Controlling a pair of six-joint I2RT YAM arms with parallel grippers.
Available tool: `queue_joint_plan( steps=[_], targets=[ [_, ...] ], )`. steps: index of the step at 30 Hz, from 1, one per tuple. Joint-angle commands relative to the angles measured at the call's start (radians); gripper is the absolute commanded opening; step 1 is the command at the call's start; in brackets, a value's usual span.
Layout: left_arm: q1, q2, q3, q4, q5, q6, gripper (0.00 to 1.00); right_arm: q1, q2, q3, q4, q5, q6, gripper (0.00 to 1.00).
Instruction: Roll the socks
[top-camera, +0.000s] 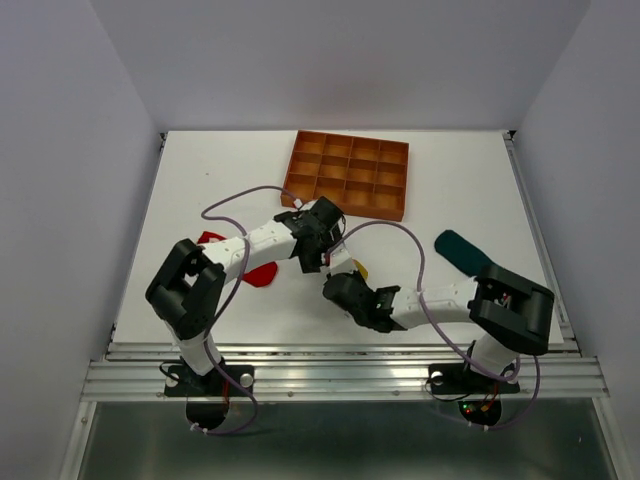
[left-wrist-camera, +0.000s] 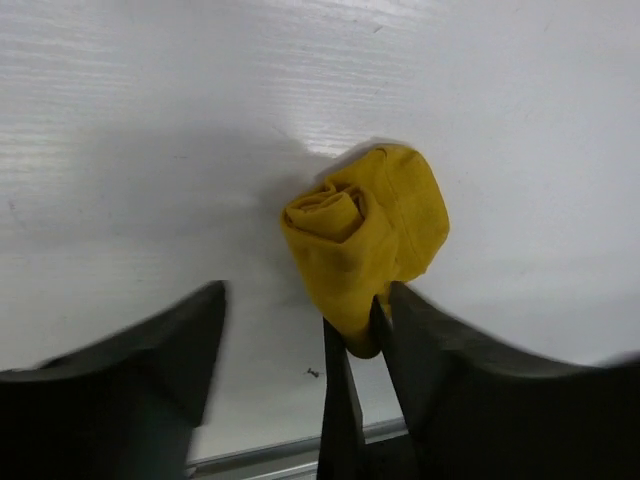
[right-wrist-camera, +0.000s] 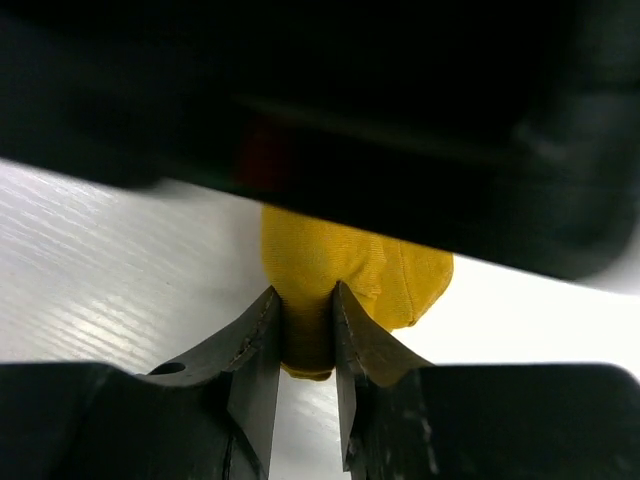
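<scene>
Fingers (right-wrist-camera: 255, 345) of the right gripper (right-wrist-camera: 305, 310) are closed on the lower end of the yellow sock (right-wrist-camera: 340, 255), pinching a fold of cloth between the tips. The left gripper (left-wrist-camera: 308, 295) hangs just above and behind the bundle with its fingers spread wide, holding nothing.

The step in hand looks like finishing and securing this roll. The pinch should stay firm and low, so the coil cannot spring loose. The left gripper would do well to close gently on the loose outer flap and wrap it over the coil. Lifting or tugging sideways risks unwinding the spiral.

The sock is a tight, soft bundle with a clear spiral at one end and a looser lobe bulging to one side; it rests on the white table (top-camera: 450, 180) between the two arms, near the front edge. The teal sock (top-camera: 462, 250) and red sock (top-camera: 262, 275) lie flat, well apart; the tray (top-camera: 370, 214) sits beyond.
</scene>
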Motion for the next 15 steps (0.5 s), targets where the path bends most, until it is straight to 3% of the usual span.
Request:
queue_joint_plan(
  steps=[1, 6, 15],
  targets=[
    [0.026, -0.104, 0.001, -0.055, -0.054, 0.013, 0.96, -0.063, -0.061, -0.053, 0.037, -0.213, 0.118, 0.17],
    [0.062, -0.149, -0.042, -0.032, -0.048, 0.022, 0.99, -0.187, -0.124, -0.116, 0.11, -0.46, 0.195, 0.15],
    [0.065, -0.172, -0.099, 0.015, -0.001, 0.042, 0.99, -0.341, -0.128, -0.162, 0.183, -0.722, 0.304, 0.14]
  ],
)
